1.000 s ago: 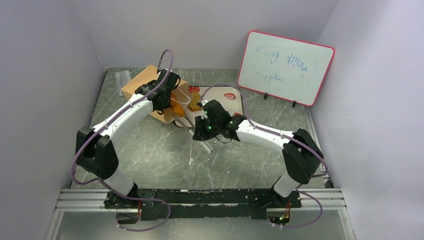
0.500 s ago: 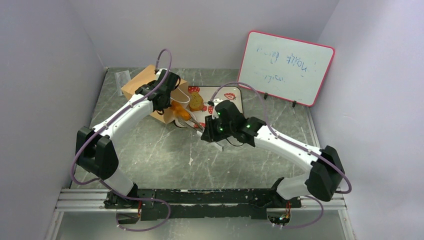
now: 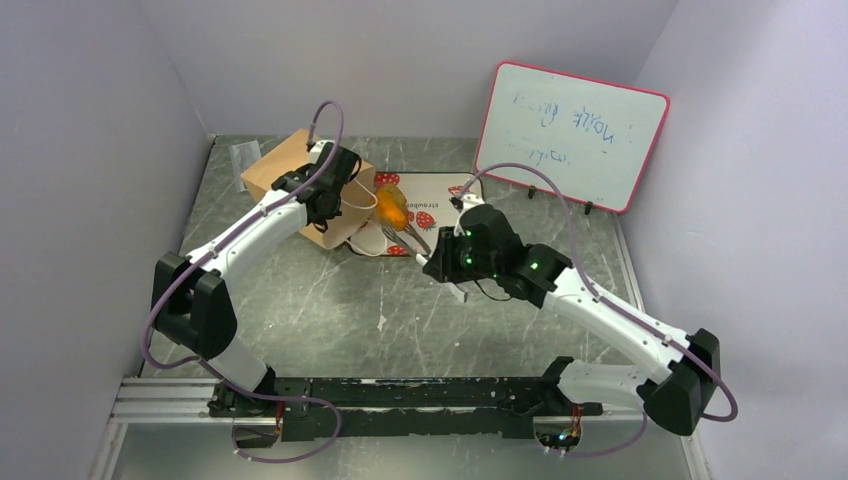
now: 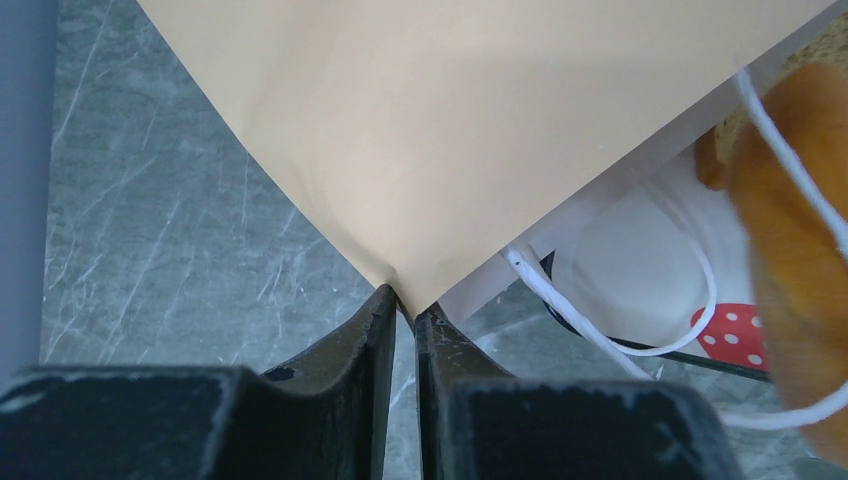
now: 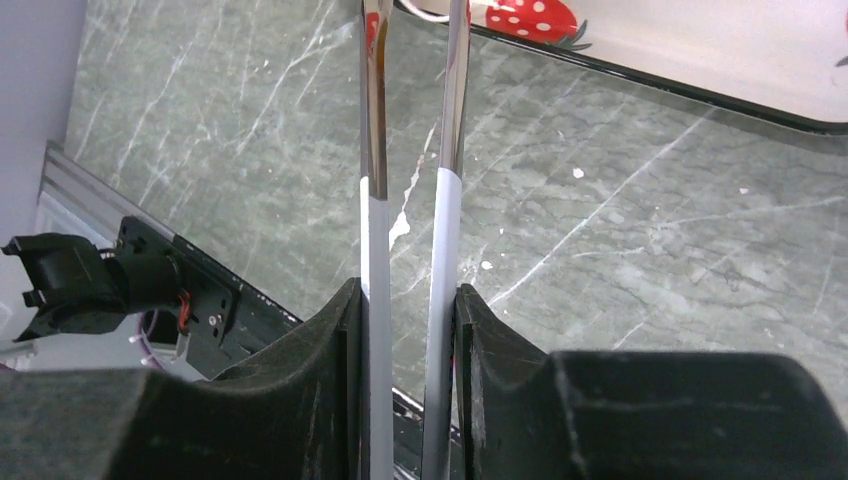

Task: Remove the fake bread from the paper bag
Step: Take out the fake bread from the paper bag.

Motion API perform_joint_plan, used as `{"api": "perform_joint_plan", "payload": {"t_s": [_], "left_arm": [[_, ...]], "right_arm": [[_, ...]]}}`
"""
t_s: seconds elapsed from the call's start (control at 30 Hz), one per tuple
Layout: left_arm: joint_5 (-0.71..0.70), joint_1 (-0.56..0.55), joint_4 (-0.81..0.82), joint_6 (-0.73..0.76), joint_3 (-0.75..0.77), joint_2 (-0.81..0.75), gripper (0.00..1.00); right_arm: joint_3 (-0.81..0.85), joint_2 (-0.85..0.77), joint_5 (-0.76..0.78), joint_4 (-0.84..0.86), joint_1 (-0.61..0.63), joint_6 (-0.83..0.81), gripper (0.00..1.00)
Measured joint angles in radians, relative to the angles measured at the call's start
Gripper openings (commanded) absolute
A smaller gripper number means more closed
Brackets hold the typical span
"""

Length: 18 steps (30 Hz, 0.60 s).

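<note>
Keep the tongs (image 5: 371,150) pinched narrow on the bread (image 3: 391,208), lower it onto the tray (image 3: 447,180); hold the bag (image 4: 450,120) corner clamped steady.

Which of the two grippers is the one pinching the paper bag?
The left gripper, shut on the paper bag's edge. The right gripper instead clamps the silver tongs.

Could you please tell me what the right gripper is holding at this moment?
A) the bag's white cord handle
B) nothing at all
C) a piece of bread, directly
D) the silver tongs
D: in the right wrist view, the right gripper has its fingers closed on both arms of the silver tongs.
</note>
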Motion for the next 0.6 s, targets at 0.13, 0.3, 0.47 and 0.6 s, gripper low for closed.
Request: {"api": "perform_joint_plan", "payload": {"t_s": [0.13,0.3,0.47,0.6], "left_arm": [[-0.01,0.0,-0.001,-0.002,-0.013,-0.002,0.07],[-0.027,0.0,-0.001,-0.001,-0.026,-0.02,0.07],[-0.038,0.0,-0.001,0.0,-0.044,-0.055,0.07],[-0.04,0.0,-0.001,0.0,-0.049,-0.079,0.07]], "right_arm": [[-0.006,-0.039,0.016,-0.019,-0.013,0.031,0.0],[-0.008,-0.079,0.03,-0.025,-0.031,0.071,0.0],[-0.057,-0.111,0.031,-0.005,-0.062,0.107,0.0],[-0.109,-0.101,0.015,0.041,-0.102,0.132,0.0]]}}
